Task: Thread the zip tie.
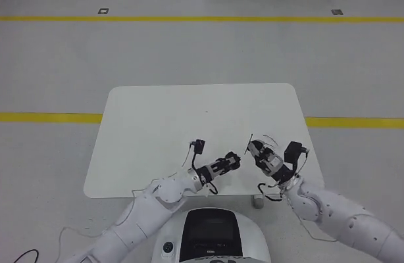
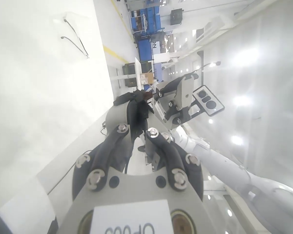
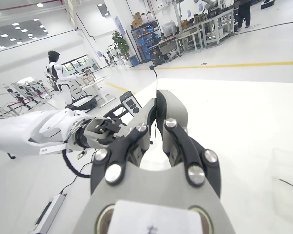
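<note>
I see the white table (image 1: pixel 189 118) from above. Both arms hang over its near edge, close to me. The two pincers are near each other but do not touch.

The right gripper (image 3: pixel 157 103) is pinching a thin black zip tie (image 3: pixel 156 83). Its two fingers (image 3: pixel 166 105) press on the strap from both sides. The strap stands straight up out of the pincer. Its little square head (image 3: pixel 151 68) is at the very top, in the air. A short bit of the strap also hangs down behind the fingertips. From above, the tie pokes out of this pincer over the table.

The left gripper (image 2: pixel 136 98) points at the right one. Its black fingers (image 2: pixel 130 108) look pressed together at the tips. I cannot tell if there is anything between them.

Two more black zip ties (image 2: pixel 80 41) lie flat on the table. They are bent a little and sit just beside each other, near the table's right edge. They are away from both pincers.
</note>
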Available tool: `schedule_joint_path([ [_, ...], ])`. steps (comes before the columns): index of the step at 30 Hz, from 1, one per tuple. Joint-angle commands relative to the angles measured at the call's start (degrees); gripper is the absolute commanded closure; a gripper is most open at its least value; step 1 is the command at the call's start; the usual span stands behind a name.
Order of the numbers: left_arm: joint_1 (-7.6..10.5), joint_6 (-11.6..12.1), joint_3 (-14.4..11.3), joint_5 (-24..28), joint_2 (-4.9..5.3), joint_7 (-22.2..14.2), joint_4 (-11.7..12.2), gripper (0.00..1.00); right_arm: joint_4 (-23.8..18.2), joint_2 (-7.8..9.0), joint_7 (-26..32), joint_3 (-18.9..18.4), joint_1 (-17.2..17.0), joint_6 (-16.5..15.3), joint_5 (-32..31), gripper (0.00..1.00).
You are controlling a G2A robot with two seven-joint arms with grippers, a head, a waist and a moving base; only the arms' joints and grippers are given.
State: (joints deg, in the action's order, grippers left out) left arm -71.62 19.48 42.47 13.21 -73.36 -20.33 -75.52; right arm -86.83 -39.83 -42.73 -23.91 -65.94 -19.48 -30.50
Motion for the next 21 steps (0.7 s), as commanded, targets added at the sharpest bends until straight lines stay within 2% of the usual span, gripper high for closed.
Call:
schedule_joint_path([
  [1,-0.02,0.0,0.2,0.2,-0.05,-0.5,0.1,1.0,0.2,-0.33,-0.6,0.2,-0.1,0.0,-0.3,1.0],
  [8,-0.48,0.0,0.9,1.0,-0.27,-3.0,-0.8,1.0,0.6,-0.82,-1.3,0.5,-0.1,0.0,-0.8,1.0],
  [12,-0.54,0.0,1.0,1.1,-0.28,-3.1,-0.8,1.0,0.4,-0.89,-0.8,0.4,-0.2,0.2,-0.7,1.0],
  [21,-0.54,0.0,1.0,1.1,-0.28,-3.1,-0.8,1.0,0.0,-1.78,-0.1,-3.4,-3.3,0.0,-2.3,1.0],
])
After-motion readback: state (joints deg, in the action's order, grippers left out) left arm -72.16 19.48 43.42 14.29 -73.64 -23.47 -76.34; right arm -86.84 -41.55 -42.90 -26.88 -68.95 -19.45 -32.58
